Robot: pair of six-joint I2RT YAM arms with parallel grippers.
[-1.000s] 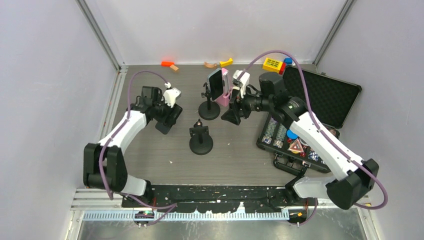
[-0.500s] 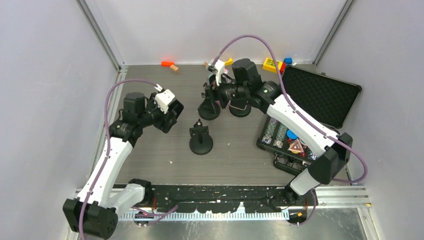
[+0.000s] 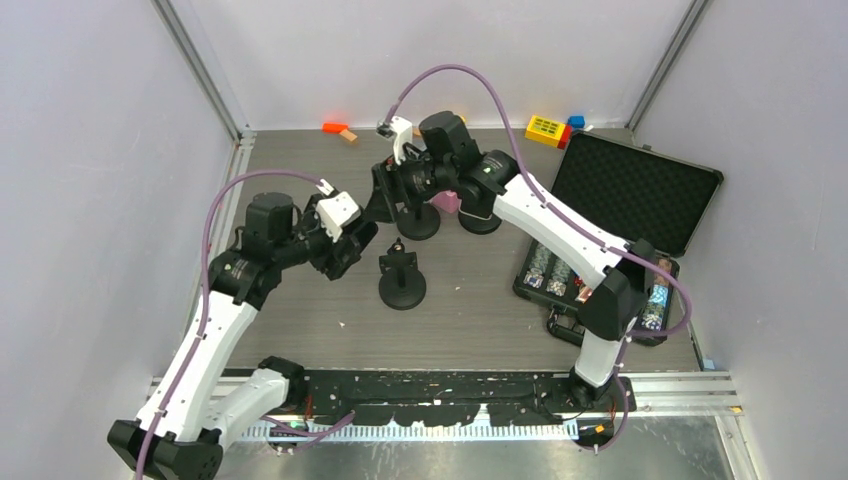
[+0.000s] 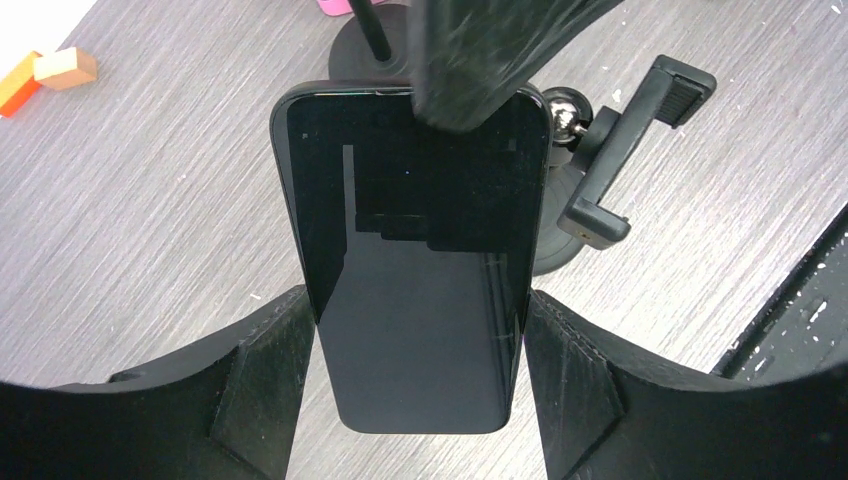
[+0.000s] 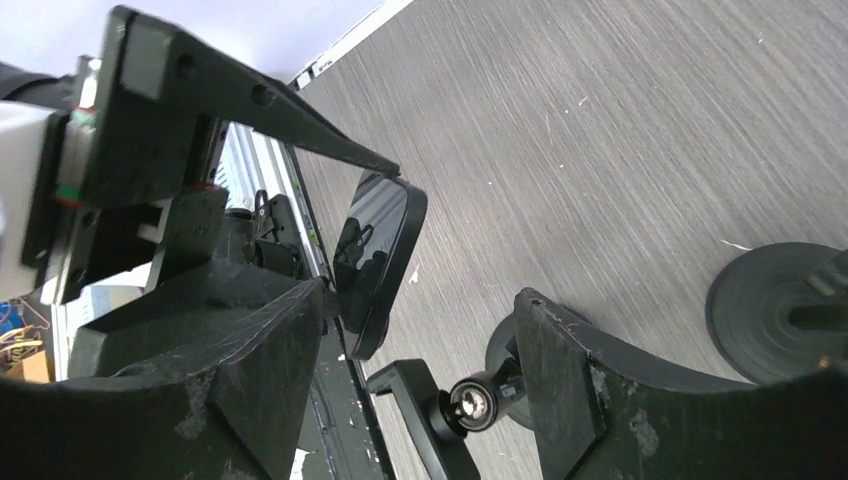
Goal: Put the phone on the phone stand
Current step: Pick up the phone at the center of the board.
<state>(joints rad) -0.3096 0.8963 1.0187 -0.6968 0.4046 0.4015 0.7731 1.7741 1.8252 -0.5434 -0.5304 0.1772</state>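
Right now the left claw (image 4: 420, 310) is closed down to the width of the phone (image 4: 410, 230). Its two black fingers (image 4: 265, 360) press on the phone's long edges near the lower end. The phone hangs above the worktop (image 4: 150, 200), with its dark screen facing the wrist camera and its upper end reaching out ahead of the claw.

The right claw (image 5: 418, 300) gapes wide and grips nothing. In the left wrist view one of its fingers (image 4: 480, 60) overlaps the far end of the phone, but whether it touches cannot be told. In the right wrist view the phone shows edge-on, just ahead of that claw's left finger.

The phone stand (image 4: 625, 150) sits on the worktop ahead of the left claw and to its right, past the phone's far corner. Its clamp arm is tilted on a ball joint, and the phone is apart from it. Seen from the right claw, the ball joint lies low between its two fingers.

In the top view a second stand (image 3: 418, 220) sits just behind the right claw. An open black case (image 3: 640, 190) lies well off to that claw's right. An orange block (image 3: 335, 128) rests far ahead of the left claw by the back wall.
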